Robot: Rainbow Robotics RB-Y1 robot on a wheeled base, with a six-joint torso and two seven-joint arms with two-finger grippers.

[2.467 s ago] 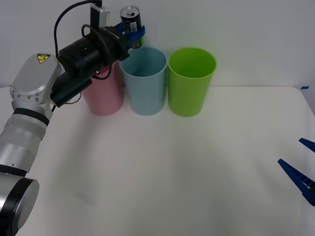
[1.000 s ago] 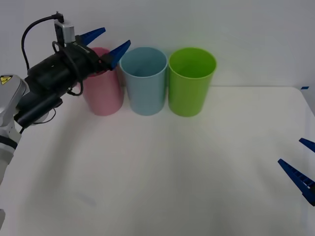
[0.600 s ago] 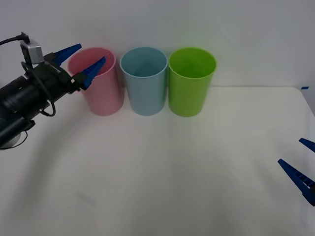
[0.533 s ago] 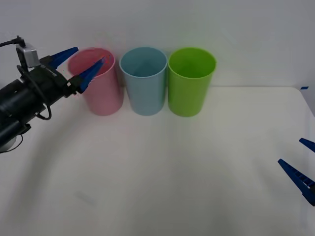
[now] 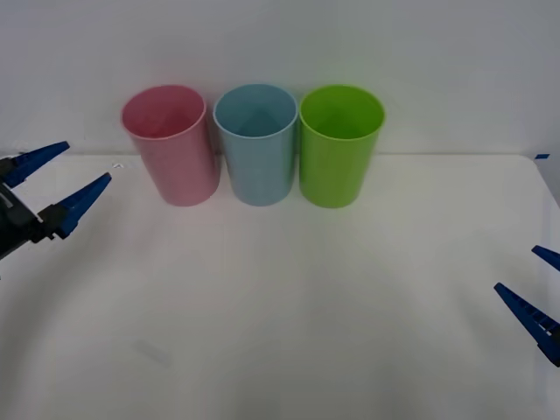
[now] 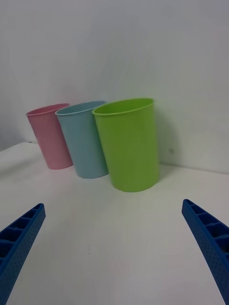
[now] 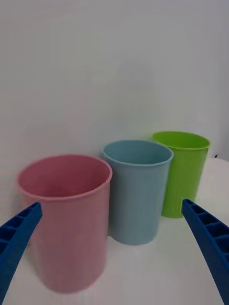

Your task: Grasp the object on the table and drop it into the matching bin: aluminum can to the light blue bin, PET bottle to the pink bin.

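From the front, your left gripper (image 5: 54,185) hangs spread and empty, the pink bin (image 5: 171,144) just ahead of its jaws, the light blue bin (image 5: 255,143) beyond. The table (image 5: 306,297) carries no can; likely it's dropped already, though I can't see inside. Left wrist: jaws wide, bins ahead. Right gripper (image 5: 535,289) parked, spread, the lime green bin (image 6: 129,143) nearest ahead.

lime green bin (image 5: 341,144) upright, rightmost in the row, white wall (image 5: 420,52) behind

Light blue bin (image 5: 255,144) depths seem shadowed; right gripper (image 5: 541,297) cut off by frame edge.
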